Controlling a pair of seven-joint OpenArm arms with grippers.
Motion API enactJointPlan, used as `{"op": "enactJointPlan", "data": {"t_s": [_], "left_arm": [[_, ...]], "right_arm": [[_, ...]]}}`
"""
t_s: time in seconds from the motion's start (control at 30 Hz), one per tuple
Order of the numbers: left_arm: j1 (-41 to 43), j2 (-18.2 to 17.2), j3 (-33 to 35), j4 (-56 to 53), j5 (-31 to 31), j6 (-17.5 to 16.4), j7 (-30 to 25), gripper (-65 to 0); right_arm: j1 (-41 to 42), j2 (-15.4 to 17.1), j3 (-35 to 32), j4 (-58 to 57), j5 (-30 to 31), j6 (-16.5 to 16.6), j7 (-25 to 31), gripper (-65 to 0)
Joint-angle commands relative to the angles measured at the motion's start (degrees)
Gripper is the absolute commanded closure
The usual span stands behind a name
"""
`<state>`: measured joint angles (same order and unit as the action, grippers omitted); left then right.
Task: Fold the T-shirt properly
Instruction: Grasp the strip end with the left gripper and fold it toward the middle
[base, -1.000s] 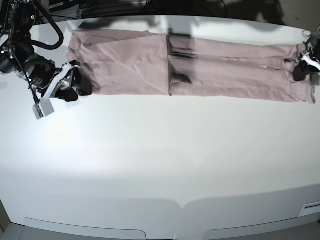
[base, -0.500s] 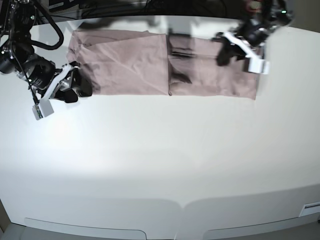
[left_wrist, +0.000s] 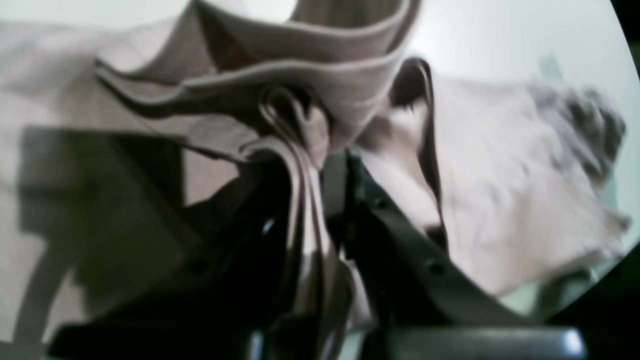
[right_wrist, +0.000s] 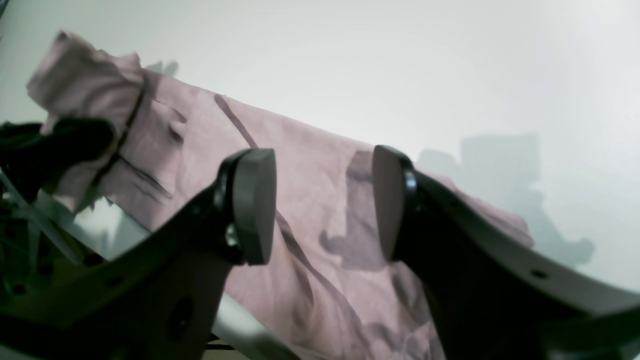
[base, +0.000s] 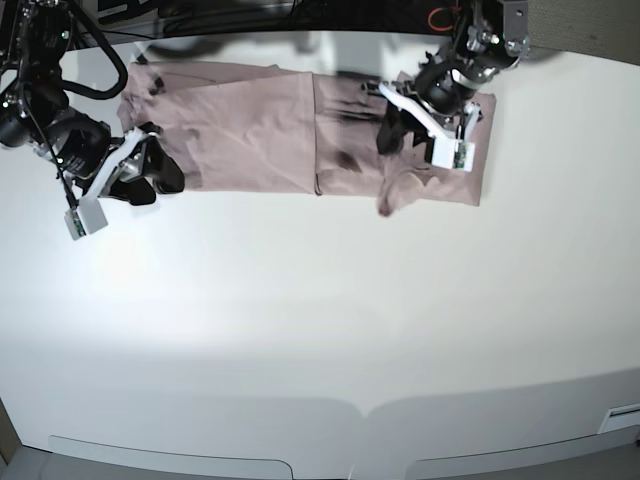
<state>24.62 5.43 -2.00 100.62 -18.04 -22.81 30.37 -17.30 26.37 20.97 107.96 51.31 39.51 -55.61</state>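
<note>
so the left hand (base: 390, 143), clamped on a bunch of the T-shirt (base: 253, 135), has just swung its end inward, doubling cloth beneath it, while the right hand (base: 150, 180) sits partly open by the far end, so this fold looks nearly ready to lay down

Soft, matt, wrinkled pink cloth T-shirt (base: 250, 135)
</note>
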Motion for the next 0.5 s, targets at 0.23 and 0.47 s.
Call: {"op": "enactJointPlan", "data": {"t_s": [0.23, 0.47], "left_arm": [[-1.9, 0.6, 1.4, 1.0, -5.6, -0.6, 1.6, 0.0], [-1.9, 0.5, 8.3, 1.0, -2.2, -0.8, 2.4, -24.7]], "right_arm": [[0.5, 0.9, 0.4, 0.9, 1.2, 0.5, 1.2, -31.2], [0.5, 0.9, 0.4, 0.9, 1.1, 0.5, 1.2, -31.2]]}}
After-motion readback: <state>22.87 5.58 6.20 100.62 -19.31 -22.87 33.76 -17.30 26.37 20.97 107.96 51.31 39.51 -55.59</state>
